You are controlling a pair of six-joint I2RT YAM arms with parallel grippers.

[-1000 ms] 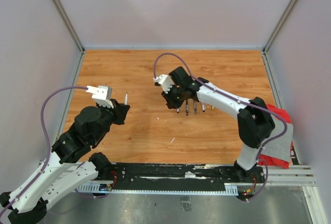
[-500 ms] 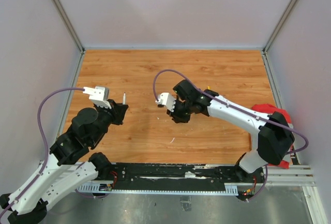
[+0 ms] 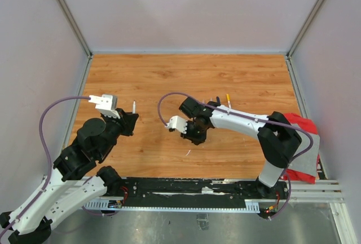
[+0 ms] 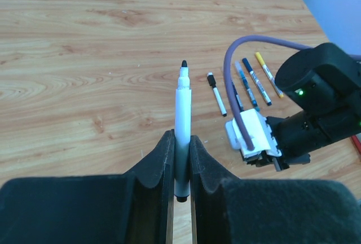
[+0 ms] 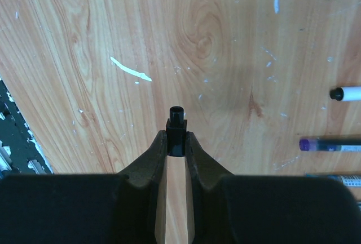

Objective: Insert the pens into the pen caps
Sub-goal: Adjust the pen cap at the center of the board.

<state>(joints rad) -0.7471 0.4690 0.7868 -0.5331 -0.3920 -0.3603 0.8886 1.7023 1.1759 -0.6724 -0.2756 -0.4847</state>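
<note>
The overhead camera sits high behind the arm bases at 6 o'clock and looks down toward 12 across the whole bench [image 3: 186, 69]. The left wrist camera rides close behind the left pincer [image 4: 181, 137], looking low and forward over the wood. The right wrist camera faces almost straight down, very near the wood, past the right pincer [image 5: 176, 137]. Both wrist views share the row of pens [image 4: 248, 83], which lies at 3 o'clock in the right wrist frame. The overhead and right wrist views share a pale sliver [image 3: 188, 153].

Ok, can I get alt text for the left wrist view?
The left gripper is shut on a white-barrelled pen whose bare black tip points forward, over the wooden table. Beyond it, a row of loose pens lies beside the black right arm.
</note>
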